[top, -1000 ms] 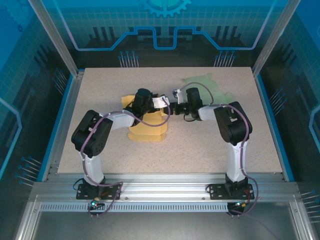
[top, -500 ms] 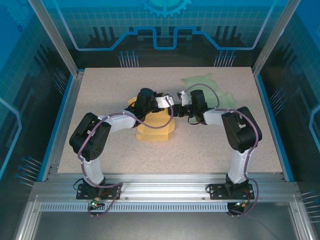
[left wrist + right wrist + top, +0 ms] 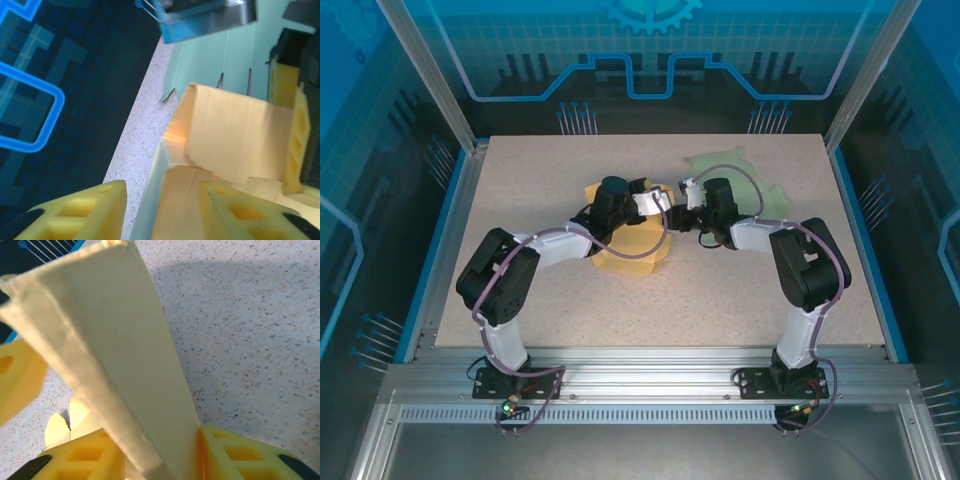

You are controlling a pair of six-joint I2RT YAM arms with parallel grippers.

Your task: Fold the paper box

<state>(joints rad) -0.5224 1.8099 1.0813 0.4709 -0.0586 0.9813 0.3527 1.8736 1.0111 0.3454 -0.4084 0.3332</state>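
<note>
- My right fingers (image 3: 215,442) are closed on a raised flap of the paper box (image 3: 115,355). The flap fills the gap, and a finger touches it on each side.
- My left fingers (image 3: 105,205) stand partly open and hold nothing. One wall of the box runs up between them (one finger is over the inside of the box, the other is outside, over the speckled top). The outside finger is clear of the wall.
- From above, the two sets of fingers come together at the far right corner of the box, very near each other.
- The box is orange-yellow. It sits on the tabletop (image 3: 720,290) near the middle, a little to the left, partly under the left arm (image 3: 510,270). Some of its walls stand up and are bent along the folds.
- In the left wrist view the far wall of the box leans, and its near edge looks a bit torn or crumpled.
- Behind the box and to the right a flat pale green sheet (image 3: 730,165) with cut flaps lies on the tabletop. The right arm (image 3: 800,265) passes over its near edge.
- Both arms bend in from the near edge toward the box.
</note>
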